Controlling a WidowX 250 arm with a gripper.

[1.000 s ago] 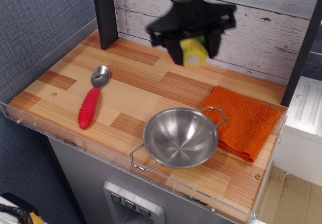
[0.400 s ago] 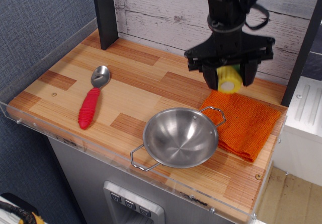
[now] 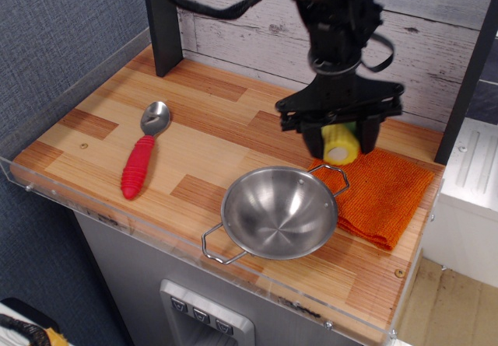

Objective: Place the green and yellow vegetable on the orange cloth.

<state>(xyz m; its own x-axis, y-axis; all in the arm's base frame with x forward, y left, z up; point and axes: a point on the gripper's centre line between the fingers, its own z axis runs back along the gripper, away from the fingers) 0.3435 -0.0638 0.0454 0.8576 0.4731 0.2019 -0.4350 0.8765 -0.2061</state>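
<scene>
the steel bowl (image 3: 281, 212) is smooth, glossy metal, and just beside it the orange cloth (image 3: 384, 192) is a rough, matt weave. left of the bowl, the spoon (image 3: 144, 155) pairs a shiny metal scoop with a ribbed red plastic handle. beneath the bowl the wooden counter (image 3: 218, 140) is smooth with a low sheen, and the green and yellow vegetable (image 3: 339, 144) looks like smooth plastic.

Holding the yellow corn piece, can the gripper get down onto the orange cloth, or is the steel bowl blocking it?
Probably yes. The gripper, shut on the yellow and green toy corn cob, hangs over the far-left corner of the orange woven cloth. The steel bowl overlaps only the cloth's left edge.
</scene>
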